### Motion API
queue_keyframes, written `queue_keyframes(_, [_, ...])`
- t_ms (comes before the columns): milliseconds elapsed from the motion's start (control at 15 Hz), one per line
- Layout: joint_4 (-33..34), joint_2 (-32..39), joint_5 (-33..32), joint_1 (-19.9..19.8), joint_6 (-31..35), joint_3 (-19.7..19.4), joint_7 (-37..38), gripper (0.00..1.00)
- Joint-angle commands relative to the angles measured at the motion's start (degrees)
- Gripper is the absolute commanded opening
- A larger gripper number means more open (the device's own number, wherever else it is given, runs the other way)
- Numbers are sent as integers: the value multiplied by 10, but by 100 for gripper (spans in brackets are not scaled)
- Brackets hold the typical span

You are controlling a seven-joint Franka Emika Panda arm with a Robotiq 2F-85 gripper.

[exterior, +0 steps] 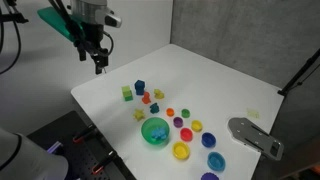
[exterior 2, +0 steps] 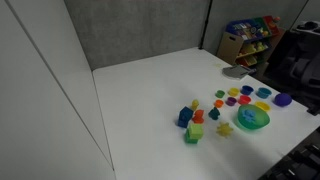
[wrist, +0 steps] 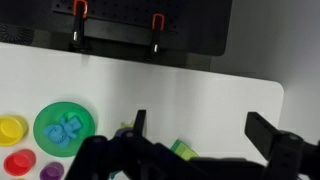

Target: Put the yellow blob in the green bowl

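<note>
The green bowl [exterior: 155, 131] stands near the table's front edge with blue pieces inside; it also shows in an exterior view [exterior 2: 252, 119] and at the left of the wrist view [wrist: 65, 128]. The yellow blob [exterior: 140, 115] lies on the table just beside the bowl, and shows in an exterior view [exterior 2: 225, 128]. In the wrist view a pale speck [wrist: 123, 127] shows by my left finger. My gripper [exterior: 98, 64] hangs open and empty above a green block. Its fingers [wrist: 200, 128] stand wide apart.
Small coloured blocks [exterior: 140, 90] lie in a cluster behind the bowl, with a green block [wrist: 183, 148] under my gripper. A yellow bowl [exterior: 181, 151], blue bowls [exterior: 215, 160] and small dishes sit beside the green bowl. A grey metal piece [exterior: 255, 135] lies at the table's edge.
</note>
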Motion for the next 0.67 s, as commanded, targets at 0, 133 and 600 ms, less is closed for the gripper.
queue_keyframes(0, [1, 0, 3, -9, -2, 8, -4, 100])
queue_keyframes(133, [1, 0, 3, -9, -2, 8, -4, 100])
queue_keyframes(600, [25, 72, -6, -6, 84, 28, 0, 100])
